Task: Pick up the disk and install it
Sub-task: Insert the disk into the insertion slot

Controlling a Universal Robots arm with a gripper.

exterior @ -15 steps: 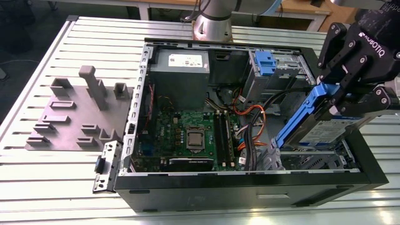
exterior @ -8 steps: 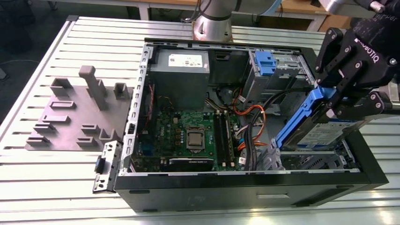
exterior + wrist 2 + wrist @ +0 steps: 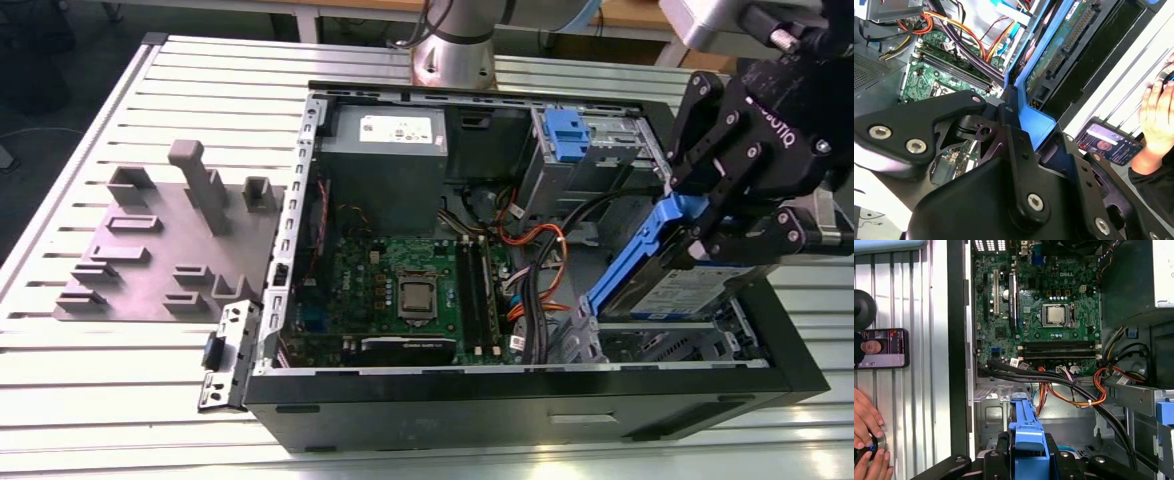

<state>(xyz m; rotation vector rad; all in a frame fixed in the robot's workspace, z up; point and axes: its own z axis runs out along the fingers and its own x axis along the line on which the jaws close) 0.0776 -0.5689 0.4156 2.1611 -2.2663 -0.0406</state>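
Disk (image 3: 683, 288) held tilted over the open computer case (image 3: 534, 395) — the jaws are clamped on its blue side rail.

It hangs at the case's end on the exterior view's right, with its label facing outward. Black and orange cables (image 3: 1074, 390) cross close beside it, between it and the motherboard (image 3: 400, 285). A blue latch piece (image 3: 566, 135) sits further back in the case. Outside on the table (image 3: 80, 390) are a grey fixture plate (image 3: 147, 250) and a phone (image 3: 881, 348) — a person's hand (image 3: 866, 422) is near it.
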